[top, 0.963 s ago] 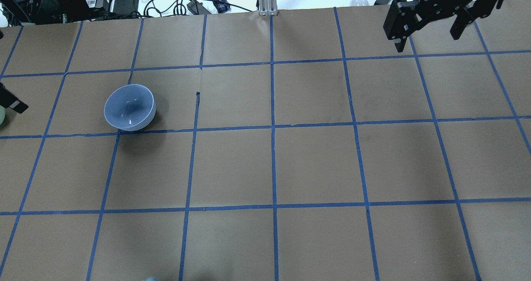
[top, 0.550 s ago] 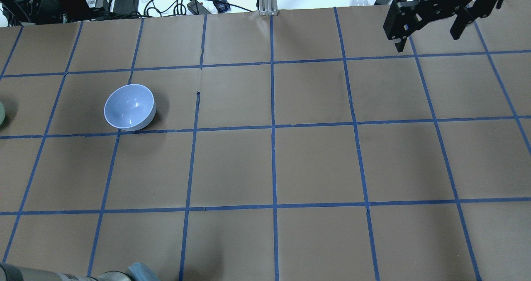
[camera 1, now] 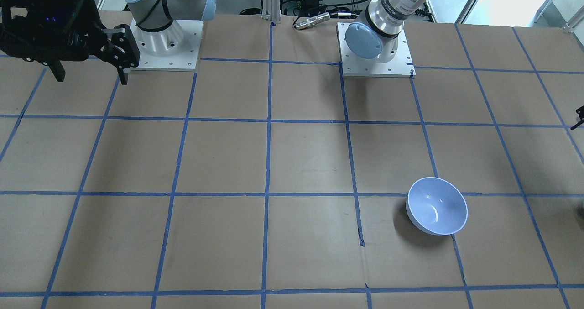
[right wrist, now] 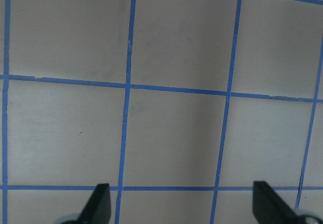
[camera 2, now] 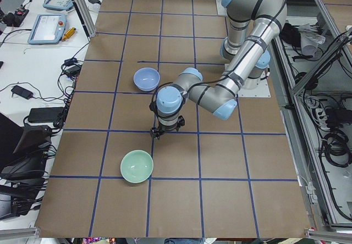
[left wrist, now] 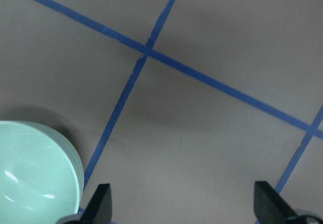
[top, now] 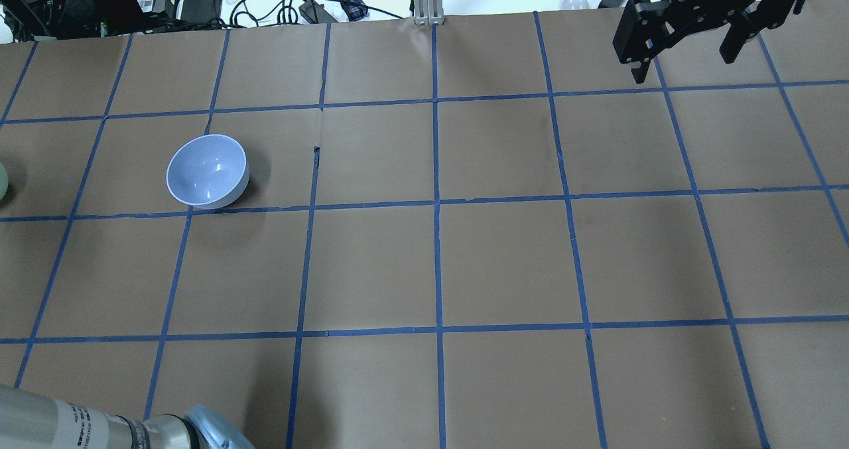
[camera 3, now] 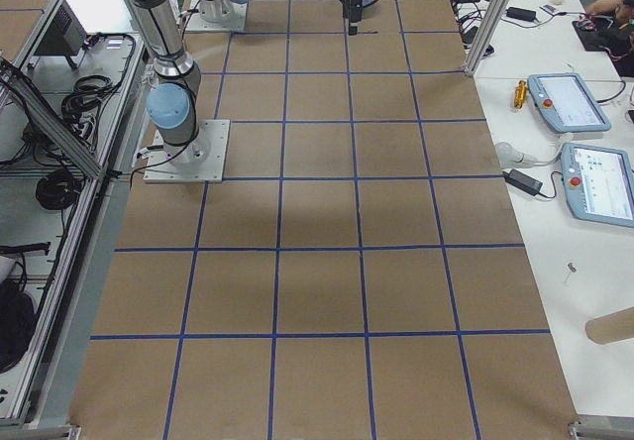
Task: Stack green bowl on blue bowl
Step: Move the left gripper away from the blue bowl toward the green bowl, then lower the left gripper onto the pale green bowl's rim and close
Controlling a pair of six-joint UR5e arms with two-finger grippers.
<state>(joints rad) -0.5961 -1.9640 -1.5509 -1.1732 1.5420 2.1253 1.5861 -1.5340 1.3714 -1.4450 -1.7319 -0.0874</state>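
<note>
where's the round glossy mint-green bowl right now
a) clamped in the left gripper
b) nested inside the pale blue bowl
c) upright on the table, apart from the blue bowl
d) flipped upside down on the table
c: the round, glossy mint-green bowl stands upright on the brown paper-covered table, well apart from the empty pale periwinkle-blue bowl. The left gripper hangs open beside it, with nothing between its fingers.

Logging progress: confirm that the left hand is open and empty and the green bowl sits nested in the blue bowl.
Not nested: the exterior left view shows the green bowl standing by itself, apart from the blue bowl. The left hand is open and empty, as stated.
</note>
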